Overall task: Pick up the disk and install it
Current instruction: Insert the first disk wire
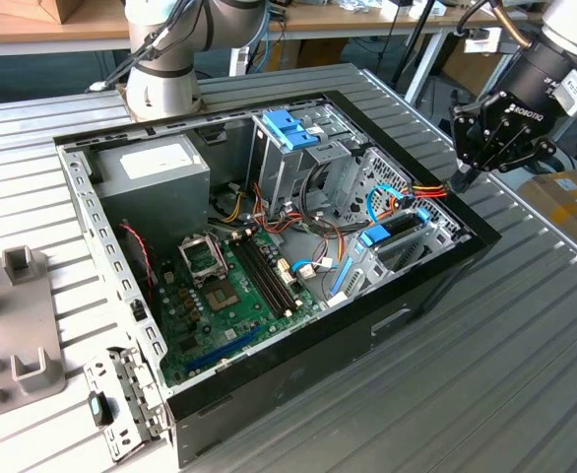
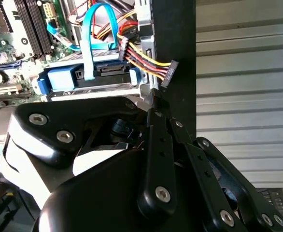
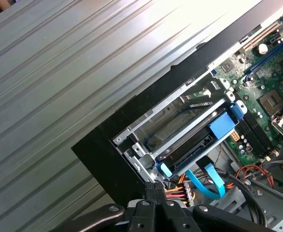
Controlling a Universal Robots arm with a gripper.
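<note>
The flat grey metal disk with blue plastic frame (image 3: 194, 140) sits in its bay. The black gripper (image 1: 463, 180), fingers pressed together, hangs over the black case corner (image 1: 480, 236).

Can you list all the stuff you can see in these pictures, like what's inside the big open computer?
computer case: one, black, lying open on the ribbed metal table.
table: one, grey, ribbed, under the case.
disk: one, silver-grey with a blue carrier frame, sitting in the metal bay at the case's corner by the pincer.
motherboard: one, green, on the case floor.
power-supply box: one, grey with a white label, far corner of the case.
blue handle: one, on top of the metal drive cage.
flat cable: one, light blue, looping up from the disk.
power wires: one bundle, red, yellow and black, beside the disk.
pincer: one, black, at the case's edge by the disk.
</note>
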